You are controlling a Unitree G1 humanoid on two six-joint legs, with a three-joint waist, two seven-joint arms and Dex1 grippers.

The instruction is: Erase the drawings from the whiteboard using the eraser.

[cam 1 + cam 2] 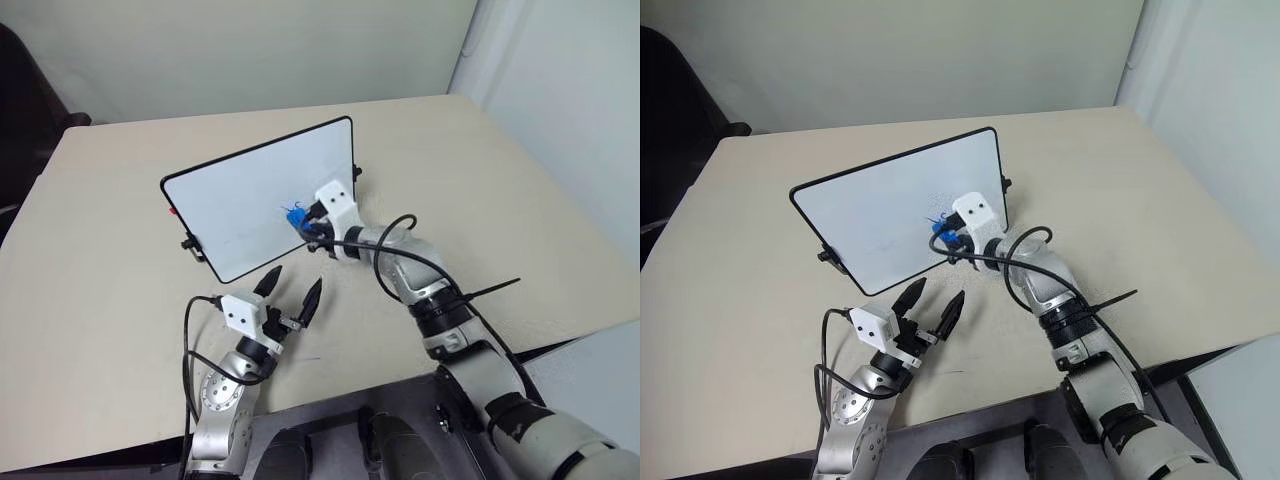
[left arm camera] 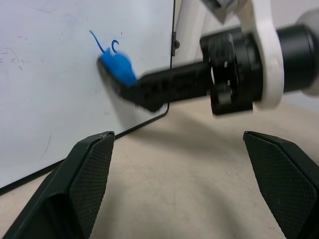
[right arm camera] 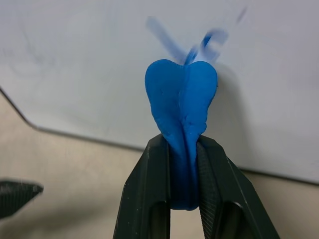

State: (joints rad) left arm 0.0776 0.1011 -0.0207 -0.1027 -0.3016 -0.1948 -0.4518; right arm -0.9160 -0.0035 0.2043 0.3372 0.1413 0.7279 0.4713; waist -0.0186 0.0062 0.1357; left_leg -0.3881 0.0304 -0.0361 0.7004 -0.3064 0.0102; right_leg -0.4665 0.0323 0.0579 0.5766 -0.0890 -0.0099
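Right wrist view: right fingers squeeze the eraser against the board; blue scribble remains at 12 o'clock. Left fingers hang wide open, holding nothing.

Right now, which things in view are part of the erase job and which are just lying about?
In the job:
- whiteboard
- drawings, blue strokes left on the board
- eraser, pinched in the right gripper

Not in use:
- left gripper, open, off the board
- table, just the support
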